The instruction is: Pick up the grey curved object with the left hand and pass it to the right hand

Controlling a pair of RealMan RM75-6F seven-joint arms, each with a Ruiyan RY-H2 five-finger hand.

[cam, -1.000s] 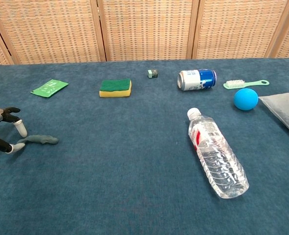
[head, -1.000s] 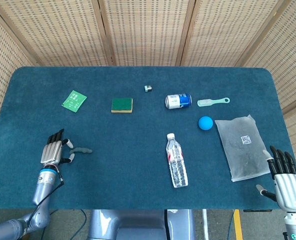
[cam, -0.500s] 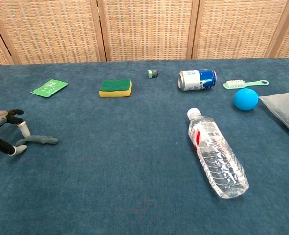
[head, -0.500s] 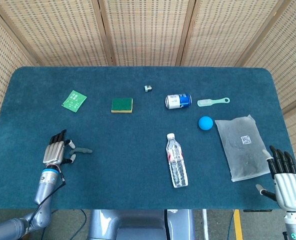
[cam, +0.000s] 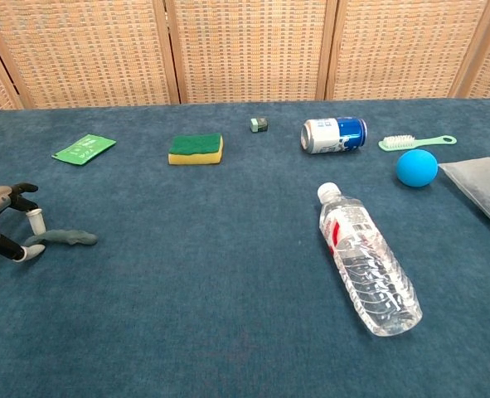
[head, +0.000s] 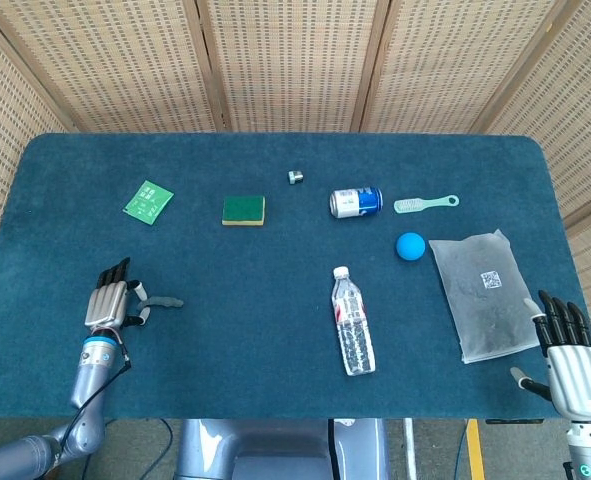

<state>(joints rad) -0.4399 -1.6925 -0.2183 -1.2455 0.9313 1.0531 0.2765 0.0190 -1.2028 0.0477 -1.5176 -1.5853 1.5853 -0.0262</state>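
Note:
The grey curved object (head: 163, 301) (cam: 67, 237) lies flat on the blue table near the front left. My left hand (head: 110, 304) (cam: 2, 222) sits just left of it, low over the cloth. A fingertip (cam: 35, 219) and the thumb tip (cam: 29, 251) straddle the object's left end with no clear gaps, closing to grip it. My right hand (head: 575, 366) hovers at the table's front right corner with its fingers spread and empty; the chest view does not show it.
A water bottle (head: 353, 322) lies mid-table. A grey plastic bag (head: 483, 291) and a blue ball (head: 410, 245) are to its right. Further back are a green card (head: 148, 201), a sponge (head: 243, 209), a small cube (head: 295, 177), a can (head: 356, 201) and a brush (head: 425, 204).
The left hand has crept slightly toward the object and its fingertip has drawn in near the object's left end. The object and the right hand have stayed put.

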